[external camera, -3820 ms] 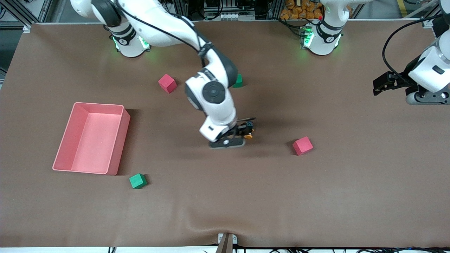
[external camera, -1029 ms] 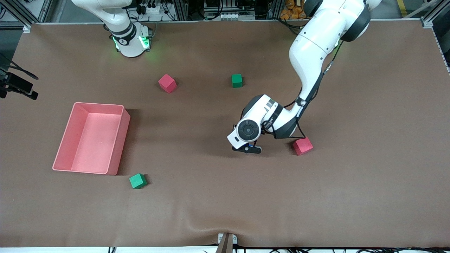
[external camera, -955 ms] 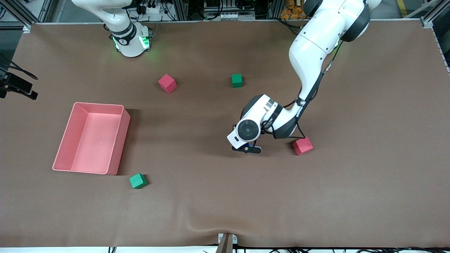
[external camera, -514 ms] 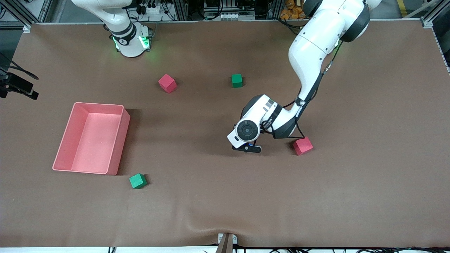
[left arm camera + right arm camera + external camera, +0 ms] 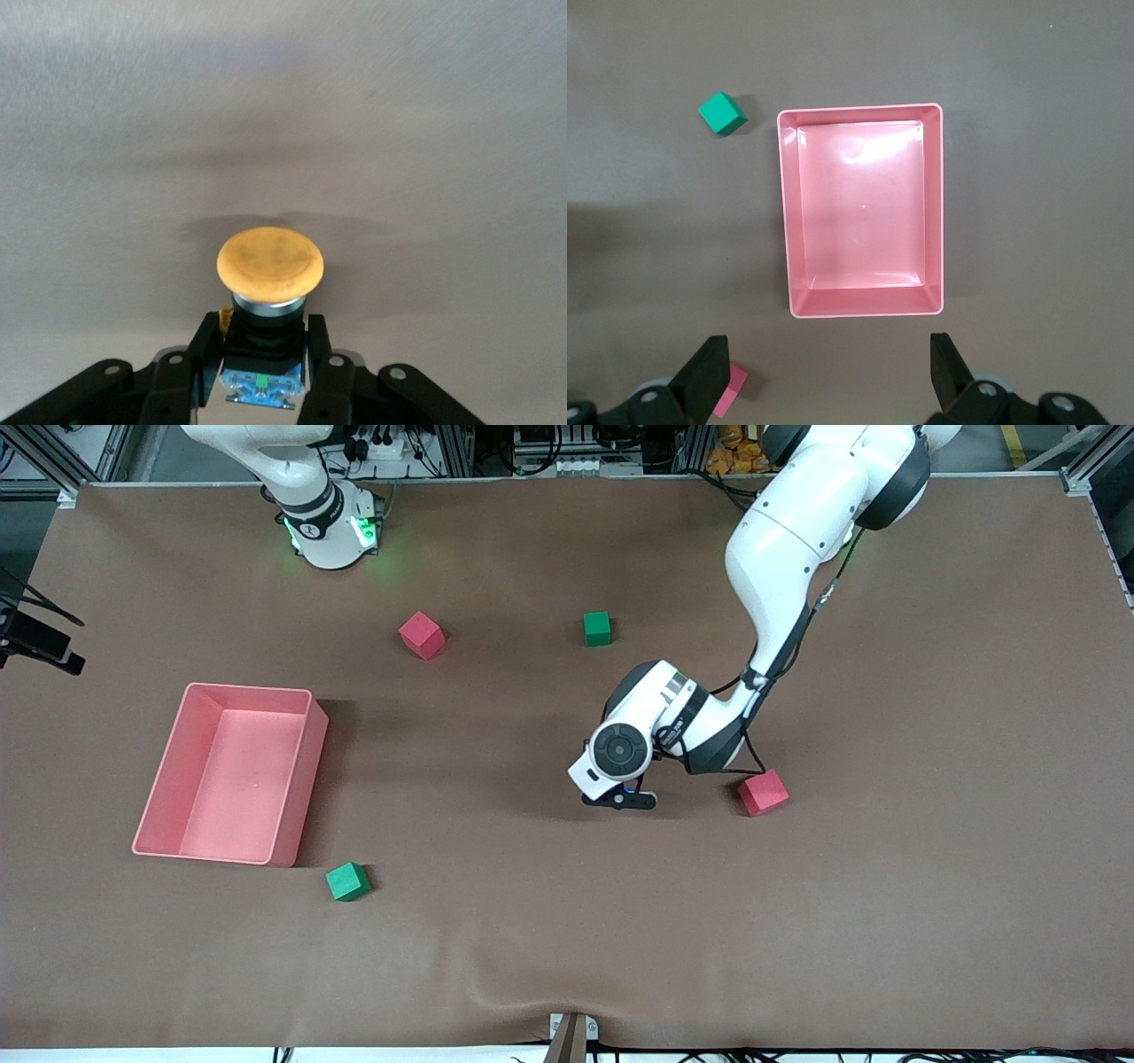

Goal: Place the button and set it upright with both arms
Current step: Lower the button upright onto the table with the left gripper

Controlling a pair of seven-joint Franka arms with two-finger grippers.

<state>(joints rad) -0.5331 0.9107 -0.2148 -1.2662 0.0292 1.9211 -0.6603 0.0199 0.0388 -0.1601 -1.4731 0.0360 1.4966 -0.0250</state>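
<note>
Mid-table, left gripper clamps button; right gripper spread above tray

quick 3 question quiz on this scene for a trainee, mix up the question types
1. True or false: the left gripper has its jaws shut on the button.
2. Multiple choice: what lies in the pink tray? A) a green cube B) a pink cube C) nothing
3. Which cube lies closest to the left gripper?

Key
1. True
2. C
3. The pink cube toward the left arm's end of the table.
</note>
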